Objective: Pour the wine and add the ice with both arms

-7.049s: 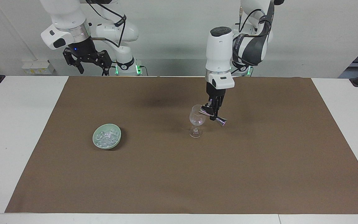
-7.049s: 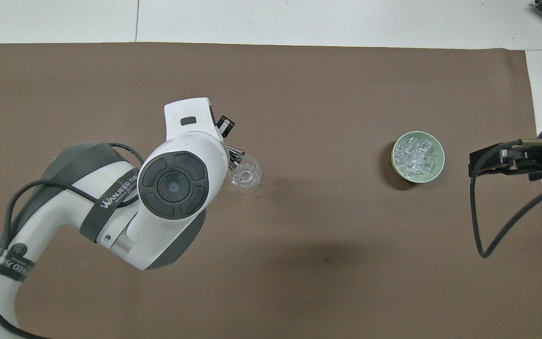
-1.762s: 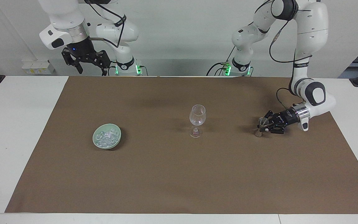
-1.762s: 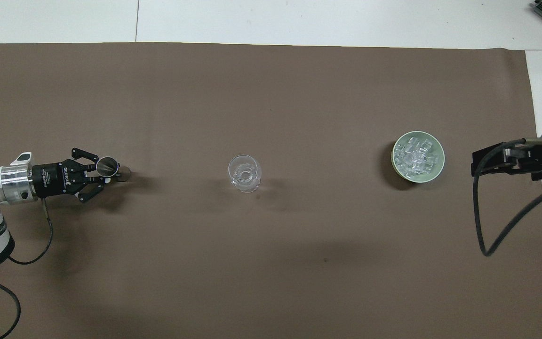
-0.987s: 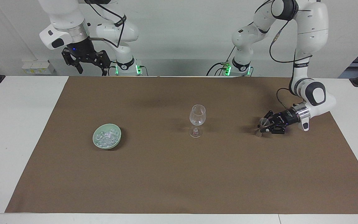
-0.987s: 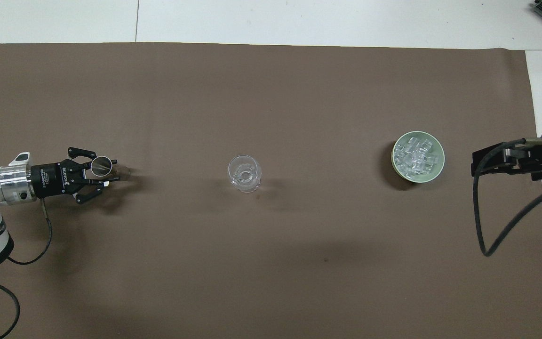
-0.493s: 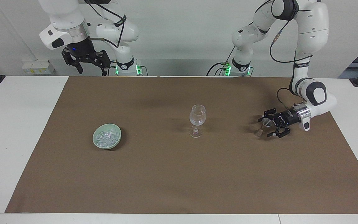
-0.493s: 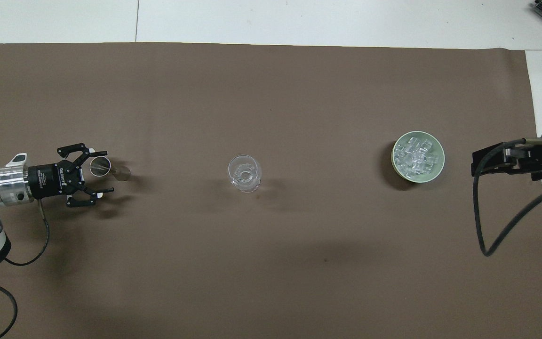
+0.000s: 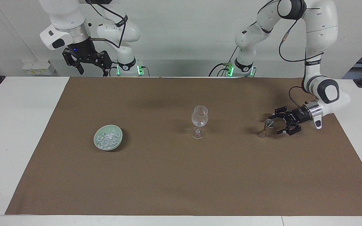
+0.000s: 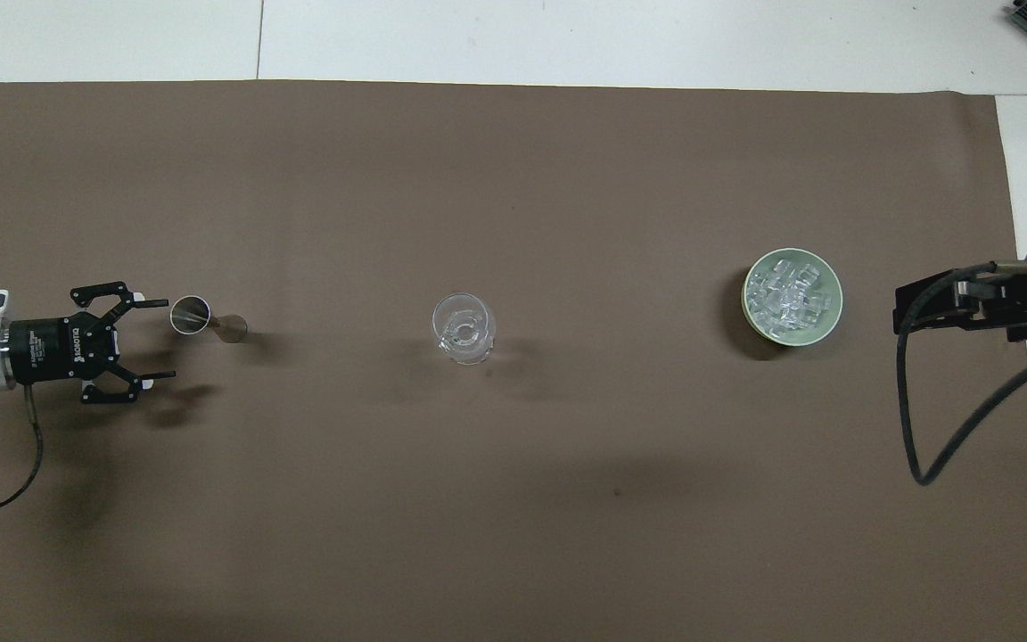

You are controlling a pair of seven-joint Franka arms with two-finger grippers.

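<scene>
One wine glass (image 9: 199,121), one jigger (image 9: 266,128) and one bowl (image 9: 108,137) of ice (image 9: 107,137) stood on the bench (image 9: 17,125). Well away from the glass, the left end effector (image 9: 281,124) gaped apart near the jigger; the right end effector (image 9: 86,64) waited, apart.

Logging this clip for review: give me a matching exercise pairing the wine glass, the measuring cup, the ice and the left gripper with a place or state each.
Things:
1. wine glass
2. measuring cup
3. ice
4. left gripper

Places or states:
A. heaped in the green bowl
B. open, beside the measuring cup
C. upright, mid-mat
D. standing free toward the left arm's end

Pairs: 1-C, 2-D, 3-A, 4-B
</scene>
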